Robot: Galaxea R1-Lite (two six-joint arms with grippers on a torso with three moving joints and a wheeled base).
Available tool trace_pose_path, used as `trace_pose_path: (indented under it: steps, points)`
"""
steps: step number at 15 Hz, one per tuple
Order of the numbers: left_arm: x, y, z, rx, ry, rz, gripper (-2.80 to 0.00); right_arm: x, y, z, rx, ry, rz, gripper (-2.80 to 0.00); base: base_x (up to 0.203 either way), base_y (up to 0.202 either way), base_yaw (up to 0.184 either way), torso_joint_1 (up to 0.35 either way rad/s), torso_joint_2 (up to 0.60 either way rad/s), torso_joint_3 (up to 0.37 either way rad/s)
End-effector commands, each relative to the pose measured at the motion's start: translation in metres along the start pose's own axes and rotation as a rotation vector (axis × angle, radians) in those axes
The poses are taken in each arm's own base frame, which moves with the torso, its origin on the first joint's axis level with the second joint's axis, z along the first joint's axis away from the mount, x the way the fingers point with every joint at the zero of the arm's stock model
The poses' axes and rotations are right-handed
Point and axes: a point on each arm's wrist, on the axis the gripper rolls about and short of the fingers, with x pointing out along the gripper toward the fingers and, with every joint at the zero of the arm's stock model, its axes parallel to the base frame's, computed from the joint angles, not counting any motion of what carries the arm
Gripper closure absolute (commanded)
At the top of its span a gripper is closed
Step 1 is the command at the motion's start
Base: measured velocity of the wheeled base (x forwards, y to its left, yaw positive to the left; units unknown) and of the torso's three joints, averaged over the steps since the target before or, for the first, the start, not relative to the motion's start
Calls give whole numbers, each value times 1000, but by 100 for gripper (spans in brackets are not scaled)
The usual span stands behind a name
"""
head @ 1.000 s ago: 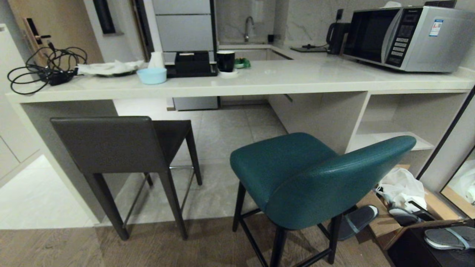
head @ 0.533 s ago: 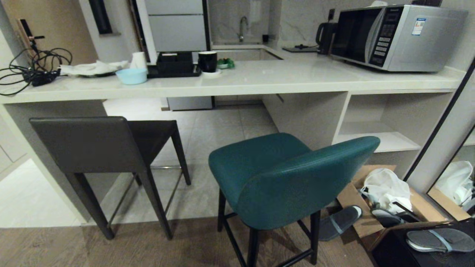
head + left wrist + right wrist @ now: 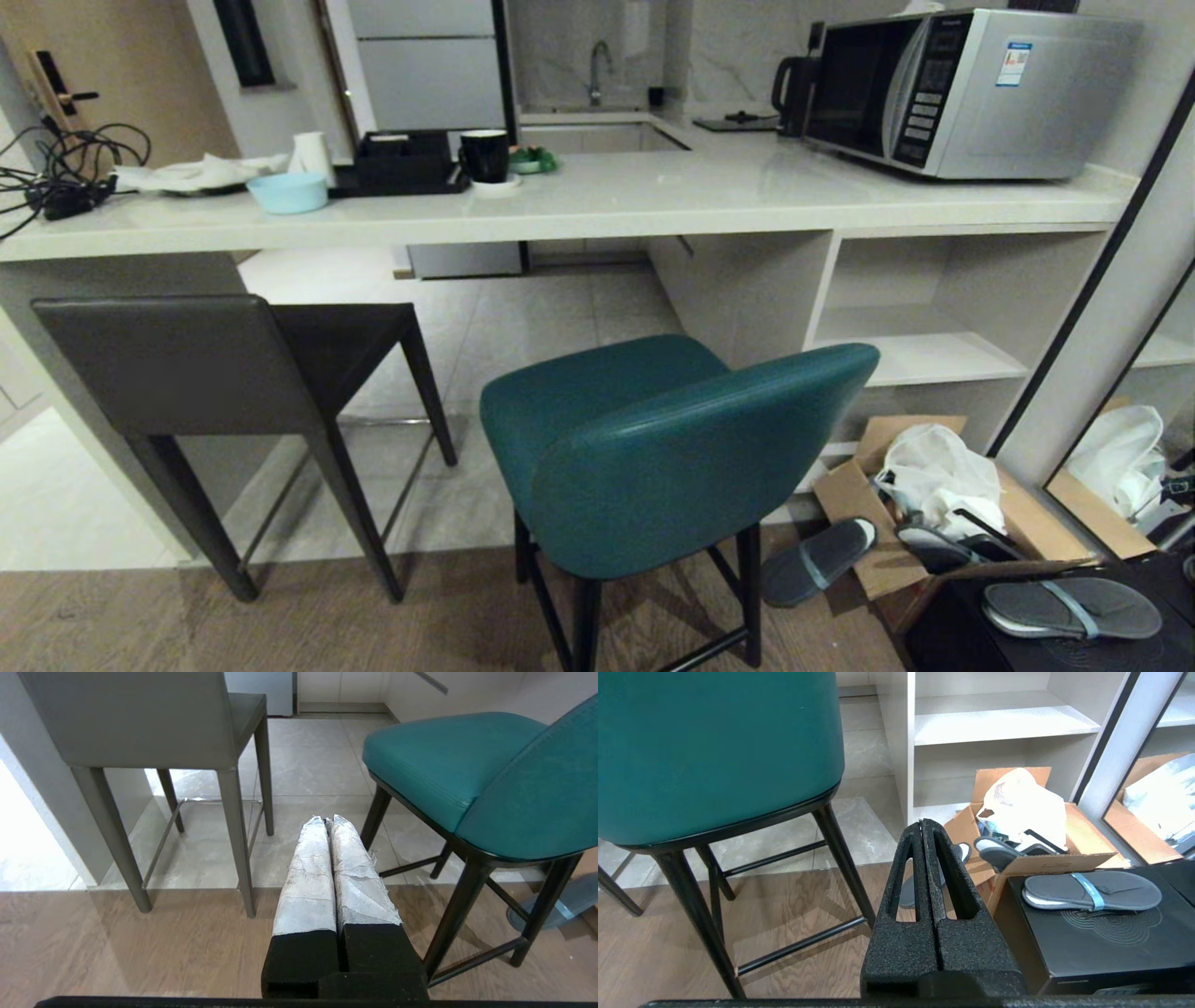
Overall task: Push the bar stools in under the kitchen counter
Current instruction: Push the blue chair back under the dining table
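I am facing the teal stool, standing out from the desk beside the grey stool, both hands pressed shut and empty, aiming to push its back squarely.

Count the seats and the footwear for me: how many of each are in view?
Grey stool: 1
Teal stool: 1
Slippers: 3, one on the floor, one in the cardboard box, one on the black box
Total: 5
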Motion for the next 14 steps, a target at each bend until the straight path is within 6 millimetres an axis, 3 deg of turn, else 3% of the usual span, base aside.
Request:
trace_pose_path:
  steps: [1, 6, 8, 11, 14]
  points:
    - [1, 0, -6, -1, 19, 0, 0, 0, 0, 0, 0, 1, 0, 0, 0, 0, 0, 0, 0, 0]
    - [1, 0, -5, 3, 19, 2, 0, 0, 0, 0, 0, -2, 0, 0, 0, 0, 0, 0, 0, 0]
    - [1, 0, -1, 29, 23, -2, 0, -2, 0, 14, 2, -22, 6, 0, 0, 0, 0, 0, 0, 0]
    - [11, -1, 55, -38, 18, -11, 0, 17, 0, 58, 59, 65, 21, 0, 0, 0, 0, 0, 0, 0]
    - [73, -2, 106, -65, 127, -30, 0, 77, 1, 101, 96, 154, 24, 0, 0, 0, 0, 0, 0, 0]
